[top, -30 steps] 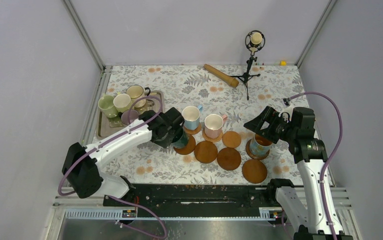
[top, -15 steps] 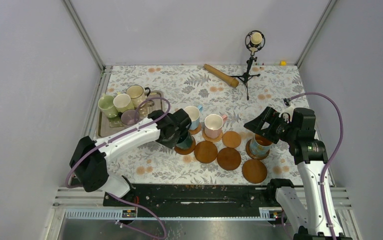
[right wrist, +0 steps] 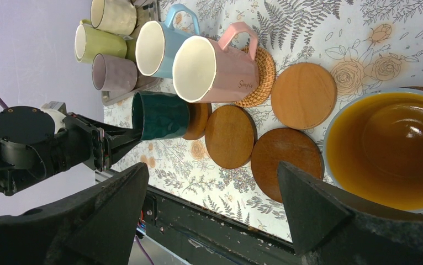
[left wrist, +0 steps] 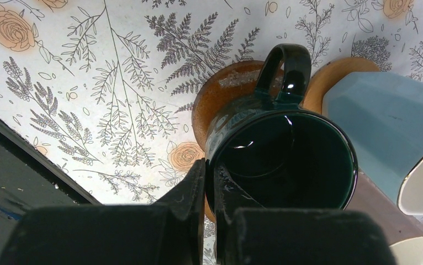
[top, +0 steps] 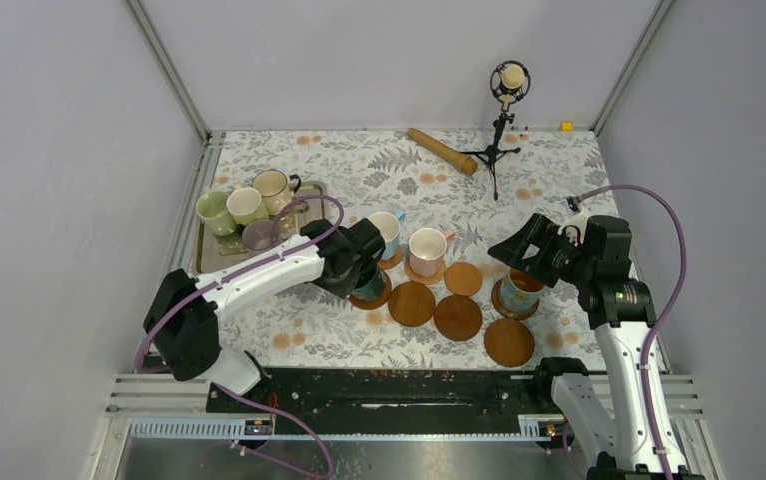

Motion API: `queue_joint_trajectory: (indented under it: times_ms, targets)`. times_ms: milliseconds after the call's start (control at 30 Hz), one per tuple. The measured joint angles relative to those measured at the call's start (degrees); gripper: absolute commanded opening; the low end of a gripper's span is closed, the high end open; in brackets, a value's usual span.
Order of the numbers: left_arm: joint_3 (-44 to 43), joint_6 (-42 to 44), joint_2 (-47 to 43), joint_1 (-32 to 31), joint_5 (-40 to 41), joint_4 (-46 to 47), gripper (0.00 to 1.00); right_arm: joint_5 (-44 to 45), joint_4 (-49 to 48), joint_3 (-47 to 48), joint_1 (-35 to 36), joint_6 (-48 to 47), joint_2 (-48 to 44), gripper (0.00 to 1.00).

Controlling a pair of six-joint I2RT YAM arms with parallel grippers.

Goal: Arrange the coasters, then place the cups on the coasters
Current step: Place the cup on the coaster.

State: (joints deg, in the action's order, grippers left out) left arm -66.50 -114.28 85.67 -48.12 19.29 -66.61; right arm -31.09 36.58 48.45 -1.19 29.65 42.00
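My left gripper [left wrist: 210, 175] is shut on the near rim of the dark green cup [left wrist: 286, 160], one finger inside and one outside. The cup sits over a dark brown coaster [left wrist: 220, 96]; I cannot tell whether it rests on it. From above, the left gripper [top: 359, 272] hides most of this cup [top: 370, 286]. The light blue cup [top: 383, 232] and pink cup [top: 426, 248] stand on coasters behind. My right gripper [top: 521, 252] hangs open above the blue cup with yellow inside [right wrist: 391, 149]. Several bare coasters [top: 458, 317] lie between the arms.
A metal tray [top: 204, 262] at the left holds light green [top: 213, 210], cream [top: 245, 205], beige [top: 272, 185] and mauve [top: 258, 235] cups. A wooden roller [top: 442, 150] and a microphone on a tripod [top: 506, 85] stand at the back. A black rail [top: 379, 385] runs along the near edge.
My left arm has carried the dark green cup a little to the right, still over the dark coaster. The right arm has not moved.
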Motion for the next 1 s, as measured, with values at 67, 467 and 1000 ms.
queue_joint_trajectory:
  times_ms: [67,467,1000]
  targets:
    - [-0.02,0.00,0.26,0.00,0.04,0.04,0.00,0.00,0.00,0.00,0.00,-0.24,-0.02,0.94]
    - [-0.04,0.22,0.39,0.00,0.57,0.09,0.00,0.00,0.22,0.00,0.00,-0.28,-0.24,0.95]
    - [-0.90,0.87,2.16,-0.07,0.55,0.72,0.21,0.00,0.39,0.00,0.02,-0.33,-0.26,0.95]
